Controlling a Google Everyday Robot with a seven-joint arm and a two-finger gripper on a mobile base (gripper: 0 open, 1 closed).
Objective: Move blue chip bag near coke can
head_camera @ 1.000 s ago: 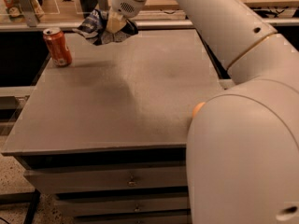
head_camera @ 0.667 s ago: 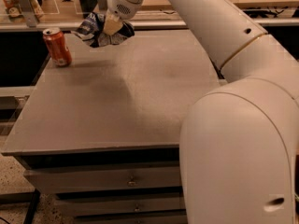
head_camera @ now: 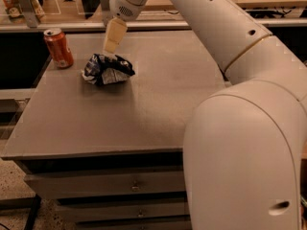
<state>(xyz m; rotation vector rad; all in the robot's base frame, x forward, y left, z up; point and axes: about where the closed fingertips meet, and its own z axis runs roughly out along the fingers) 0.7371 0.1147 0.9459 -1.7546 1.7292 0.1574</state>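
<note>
The blue chip bag, crumpled dark navy foil with white patches, lies on the grey table at the back left. The coke can, orange-red with a silver top, stands upright about a hand's width to the bag's left, apart from it. My gripper hangs at a slant just over the bag's top. Its cream finger shows in full above the bag, and the bag rests on the table rather than hanging from it. The gripper is open.
My large white arm fills the right side and hides the table's right front part. Drawers sit under the tabletop. A counter with small objects runs behind the table at the far left.
The bag was held in the air at the back of the table beside the can. Now it lies on the table to the can's right, and the gripper stands above it.
</note>
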